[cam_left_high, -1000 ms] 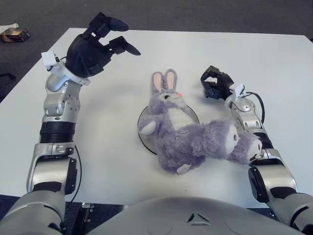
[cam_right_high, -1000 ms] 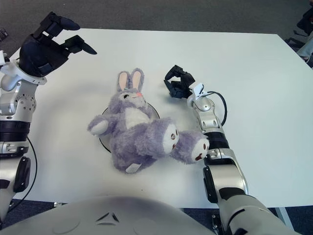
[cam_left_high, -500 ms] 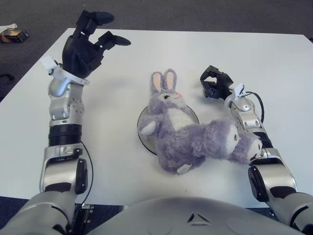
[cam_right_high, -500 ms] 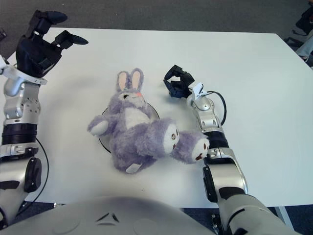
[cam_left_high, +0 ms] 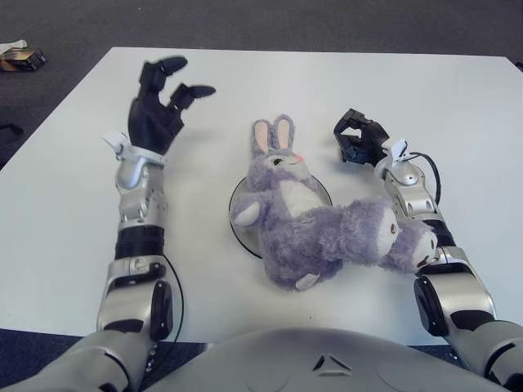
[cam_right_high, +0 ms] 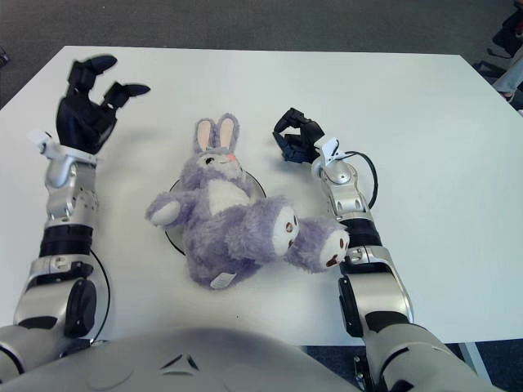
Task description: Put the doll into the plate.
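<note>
The left robot hand [cam_left_high: 163,102] has come down and moved in closer to the robot since a moment ago; before, it was lifted higher and farther out toward the left edge of the table [cam_left_high: 458,90]. Now it sits over the left part of the table, well apart from the doll [cam_left_high: 315,216]. Its dark fingers [cam_left_high: 194,91] are spread out and point up and away, and it holds nothing. The right robot hand [cam_left_high: 359,137] has not moved. It rests on the table just to the right of the doll's head, with its fingers curled in, and it holds nothing too. The doll is a fluffy purple bunny with pink inside its ears and a white tummy. It has stayed in the same spot. It lies on its back in the middle of the table, with its ears pointing away from the robot. Its body lies on top of the plate [cam_left_high: 239,214], which is pale and round with a dark rim, and only the left edge and a bit near the bunny's shoulder peek out. The bunny's two big feet stick out to the right, off the plate, and they touch the robot's right arm [cam_left_high: 425,220].
</note>
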Robot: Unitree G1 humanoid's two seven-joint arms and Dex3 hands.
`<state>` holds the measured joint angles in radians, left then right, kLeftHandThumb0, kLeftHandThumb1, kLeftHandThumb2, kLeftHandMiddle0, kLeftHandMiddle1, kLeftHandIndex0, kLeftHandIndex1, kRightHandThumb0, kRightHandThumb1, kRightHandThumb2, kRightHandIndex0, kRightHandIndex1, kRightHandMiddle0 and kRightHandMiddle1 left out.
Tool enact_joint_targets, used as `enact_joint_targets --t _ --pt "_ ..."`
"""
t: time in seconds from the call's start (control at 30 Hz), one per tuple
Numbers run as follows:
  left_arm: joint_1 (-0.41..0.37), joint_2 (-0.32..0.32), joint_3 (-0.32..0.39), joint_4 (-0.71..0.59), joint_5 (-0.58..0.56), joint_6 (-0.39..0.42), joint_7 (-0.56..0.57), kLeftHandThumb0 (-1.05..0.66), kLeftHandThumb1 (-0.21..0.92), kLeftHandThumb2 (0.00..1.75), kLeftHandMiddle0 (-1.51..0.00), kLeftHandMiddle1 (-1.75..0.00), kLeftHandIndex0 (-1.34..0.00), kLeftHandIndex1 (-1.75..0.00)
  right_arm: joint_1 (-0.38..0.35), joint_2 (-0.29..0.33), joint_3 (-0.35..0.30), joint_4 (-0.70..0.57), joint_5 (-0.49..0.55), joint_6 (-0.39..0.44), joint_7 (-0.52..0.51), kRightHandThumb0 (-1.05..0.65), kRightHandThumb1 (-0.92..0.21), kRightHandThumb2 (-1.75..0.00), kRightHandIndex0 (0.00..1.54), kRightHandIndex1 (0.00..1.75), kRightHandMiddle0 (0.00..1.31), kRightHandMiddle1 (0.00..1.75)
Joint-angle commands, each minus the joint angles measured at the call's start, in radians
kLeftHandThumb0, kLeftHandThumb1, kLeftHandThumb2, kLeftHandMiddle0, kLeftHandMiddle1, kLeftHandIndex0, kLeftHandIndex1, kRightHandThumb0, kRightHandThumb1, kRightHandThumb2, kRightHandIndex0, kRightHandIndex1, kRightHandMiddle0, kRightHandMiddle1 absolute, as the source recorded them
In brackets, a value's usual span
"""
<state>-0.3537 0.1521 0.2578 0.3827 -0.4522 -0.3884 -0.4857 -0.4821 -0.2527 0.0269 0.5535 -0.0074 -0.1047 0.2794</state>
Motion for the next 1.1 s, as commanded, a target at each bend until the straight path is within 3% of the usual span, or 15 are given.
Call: enact_joint_targets --t 0.0,0.2,0.4,0.43,0.5,0.6,0.77,0.8,0.9,1.07 --pt "0.012 -0.014 0.015 0.053 0.014 -0.021 0.014 -0.98 0.92 1.05 -0.36 -0.96 0.0 -1.12 0.075 0.009 0.005 0.056 -0.004 0.051 0.007 -0.37 -0.77 -0.74 0.84 1.75 0.29 1.75" --pt "0.01 -0.043 0.032 0.177 0.011 -0.079 -0.012 -0.93 0.92 1.03 -0.27 -0.92 0.0 -0.96 0.075 0.015 -0.013 0.068 0.014 0.032 0.0 -0.37 -0.76 -0.75 0.87 1.75 0.29 1.75" --pt "0.048 -0.096 0.044 0.222 0.004 -0.132 -0.016 -0.9 0.92 1.05 -0.25 -0.93 0.0 -0.97 0.06 0.022 -0.035 0.121 0.035 -0.003 0.004 -0.37 -0.77 -0.73 0.86 1.75 0.28 1.75" --pt "0.05 -0.103 0.047 0.226 0.008 -0.13 0.001 -0.9 0.92 1.05 -0.26 -0.96 0.0 -1.01 0.058 0.024 -0.041 0.134 0.041 -0.016 0.006 -0.37 -0.78 -0.72 0.85 1.75 0.28 1.75" --pt "0.05 -0.11 0.052 0.23 0.015 -0.123 0.029 -0.88 0.92 1.04 -0.36 -1.28 0.0 -1.38 0.054 0.027 -0.051 0.152 0.051 -0.034 0.008 -0.37 -0.8 -0.7 0.85 1.75 0.27 1.75" --pt "0.047 -0.107 0.047 0.227 0.069 -0.12 0.102 -0.83 0.92 1.01 -0.51 -1.56 -0.1 -1.63 0.05 0.032 -0.063 0.174 0.067 -0.059 0.011 -0.36 -0.82 -0.67 0.84 1.75 0.26 1.75" --pt "0.06 -0.089 0.018 0.2 0.189 -0.08 0.231 -0.7 0.92 0.96 -0.65 -1.72 -0.27 -1.73 0.044 0.041 -0.083 0.203 0.086 -0.101 0.016 -0.36 -0.83 -0.66 0.83 1.75 0.25 1.75" --pt "0.064 -0.085 0.011 0.192 0.211 -0.064 0.254 -0.58 0.87 0.87 -0.69 -1.73 -0.28 -1.73 0.043 0.042 -0.085 0.208 0.09 -0.108 0.016 -0.36 -0.83 -0.66 0.83 1.75 0.25 1.75" --pt "0.082 -0.076 -0.009 0.153 0.268 -0.009 0.318 -0.44 0.82 0.76 -0.76 -1.74 -0.27 -1.74 0.043 0.042 -0.092 0.216 0.098 -0.122 0.018 -0.36 -0.83 -0.66 0.83 1.75 0.25 1.75" --pt "0.133 -0.081 -0.042 0.062 0.314 0.089 0.373 -0.39 0.74 0.79 -0.86 -1.75 -0.31 -1.75 0.044 0.044 -0.101 0.223 0.105 -0.137 0.018 -0.36 -0.82 -0.67 0.83 1.75 0.26 1.75"
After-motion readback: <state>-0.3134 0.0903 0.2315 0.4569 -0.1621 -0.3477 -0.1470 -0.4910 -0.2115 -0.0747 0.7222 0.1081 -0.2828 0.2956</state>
